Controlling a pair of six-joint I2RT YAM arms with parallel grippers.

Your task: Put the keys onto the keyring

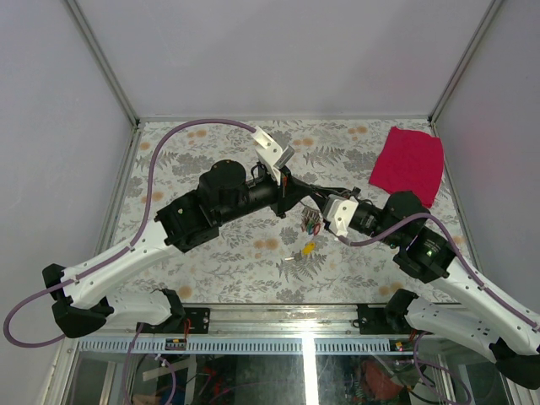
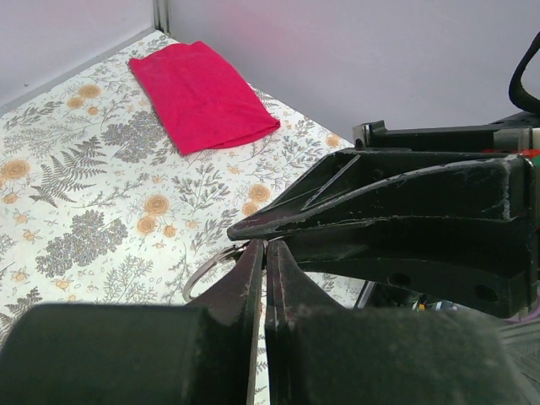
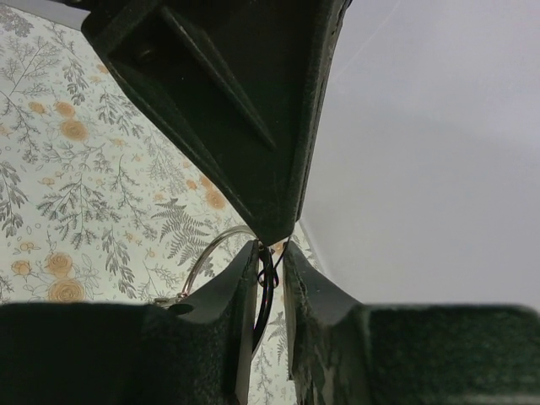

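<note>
counter: floral print, carries everything here.
left arm: comes in from the near left, stretched to mid-counter.
right arm: comes in from the near right, bent, wrist turned toward the left arm.
red cloth: folded flat in the far right corner, well apart from both hands.
left hand: clenched, fingertips pressed together and pinching the keyring at its edge.
right hand: nose to nose with the left hand's tip. Its fingers show only a narrow slit with something thin and dark in it. Can't tell from the wrist view whether that's a real grip.
keys: coloured bunch right beside the spot where the two hands meet, on the side toward the arm bases.
yellow key: lies alone on the counter, near the bunch, closer to the bases.
keyring: silver loop held off the counter. Its arc sticks out to the left of the left hand's fingertips.
</note>
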